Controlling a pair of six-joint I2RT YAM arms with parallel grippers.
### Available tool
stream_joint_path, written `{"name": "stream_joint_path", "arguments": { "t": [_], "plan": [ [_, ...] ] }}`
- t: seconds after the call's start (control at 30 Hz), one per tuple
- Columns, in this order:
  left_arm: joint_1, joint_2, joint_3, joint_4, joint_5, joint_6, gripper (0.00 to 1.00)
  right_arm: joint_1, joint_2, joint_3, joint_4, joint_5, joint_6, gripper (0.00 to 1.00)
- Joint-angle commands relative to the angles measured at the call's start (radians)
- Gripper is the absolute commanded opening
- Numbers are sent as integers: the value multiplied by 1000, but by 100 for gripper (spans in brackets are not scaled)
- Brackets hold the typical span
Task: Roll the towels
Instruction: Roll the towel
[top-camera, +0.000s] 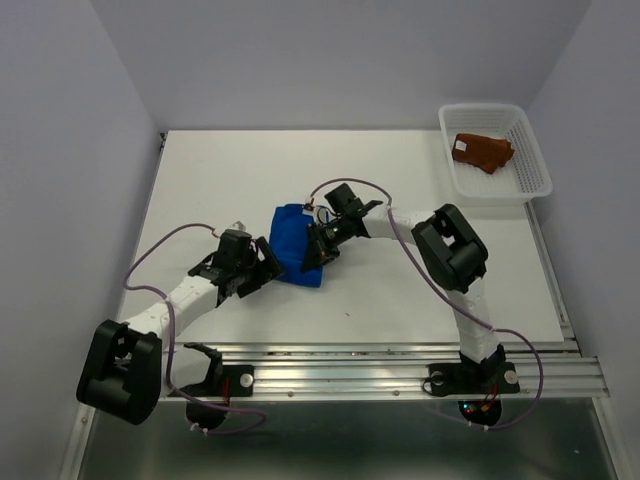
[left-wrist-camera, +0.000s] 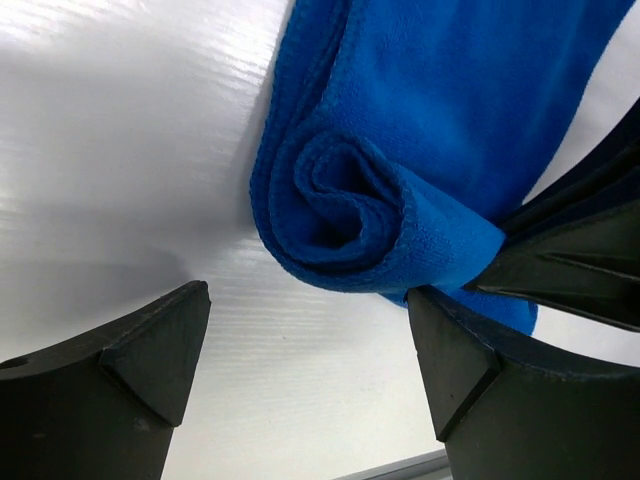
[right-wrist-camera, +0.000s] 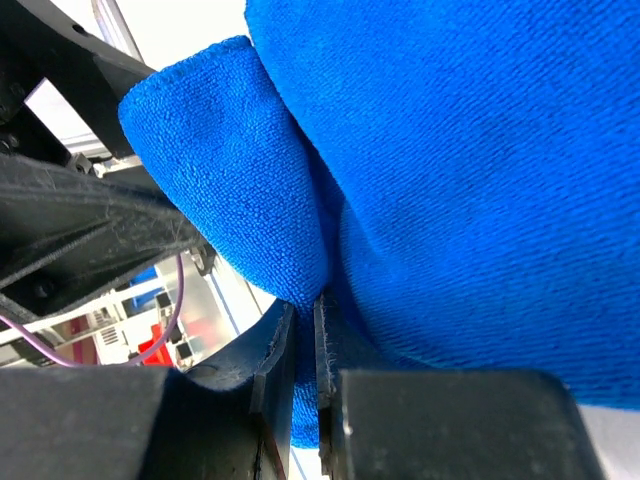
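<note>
A royal blue towel (top-camera: 292, 243) lies partly rolled at the table's middle; its coiled end (left-wrist-camera: 345, 210) faces the left wrist camera. My right gripper (top-camera: 318, 255) is shut on a fold of this blue towel (right-wrist-camera: 240, 180) at its near corner. My left gripper (top-camera: 268, 262) stands open just left of the roll, jaws wide apart over bare table (left-wrist-camera: 200, 150), the right finger (left-wrist-camera: 470, 370) against the cloth's edge. A rust-brown towel (top-camera: 482, 152) lies bunched in the white mesh basket (top-camera: 535, 175) at the back right.
A metal rail (top-camera: 400, 370) runs along the table's near edge, carrying both arm bases. Grey walls close in the left, back and right sides. Purple cables loop from each arm.
</note>
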Motion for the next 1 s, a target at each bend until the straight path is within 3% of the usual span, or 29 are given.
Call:
{"name": "stream_joint_path", "arguments": {
  "t": [0.0,0.2,0.3,0.37,0.47,0.6,0.77,0.97],
  "plan": [
    [12,37,74,49,-53,36,90,-7,28,55,-33,-34,-19,8],
    [38,85,78,112,7,33,90,-7,62,93,-96,23,-63,11],
    [41,101,87,114,3,41,89,-7,73,124,-132,49,-91,17],
    [43,122,93,114,-11,48,85,-7,59,128,-132,69,-117,28],
    [50,165,102,114,-22,48,78,-7,19,136,-136,110,-166,34],
    [50,229,139,114,-39,42,73,-7,-53,153,-174,199,-259,54],
    [55,307,180,86,-40,33,64,17,-200,86,-116,358,-353,59],
    [58,363,219,49,-2,47,62,123,-351,-75,-24,552,-551,61]
  ]
}}
